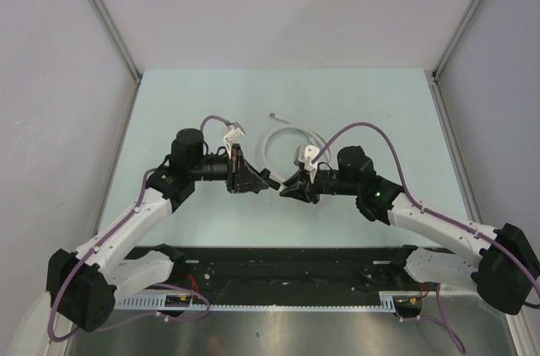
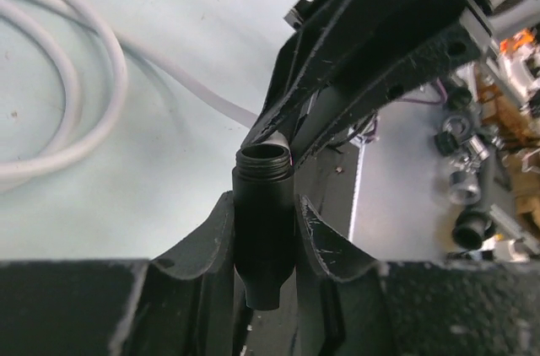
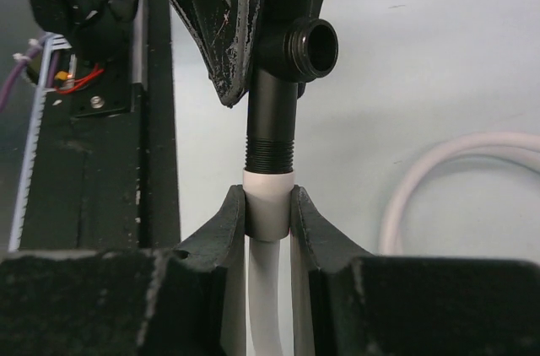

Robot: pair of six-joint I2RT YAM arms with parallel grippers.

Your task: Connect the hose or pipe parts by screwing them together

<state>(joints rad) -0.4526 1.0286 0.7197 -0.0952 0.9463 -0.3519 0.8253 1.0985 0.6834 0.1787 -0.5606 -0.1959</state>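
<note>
Nearest the right wrist camera, the right claw (image 3: 268, 204) is clamped on a white sleeve (image 3: 268, 196) at one end of the white tubing (image 2: 116, 78), its 2 fingers (image 3: 221, 234) pressed against either side. Directly above, touching the sleeve, stands a black fitting (image 3: 272, 120) with a threaded lower end and an open side port. The left claw (image 2: 263, 208) grips this fitting, jaws tight on its body. Seen from above, the left arm (image 1: 126, 225) and right arm (image 1: 439, 225) bend inward, wrists facing each other, claws tip to tip low over the pale surface (image 1: 380, 103). Behind them the tubing lies looped, its free end (image 1: 272, 115) farther back.
</note>
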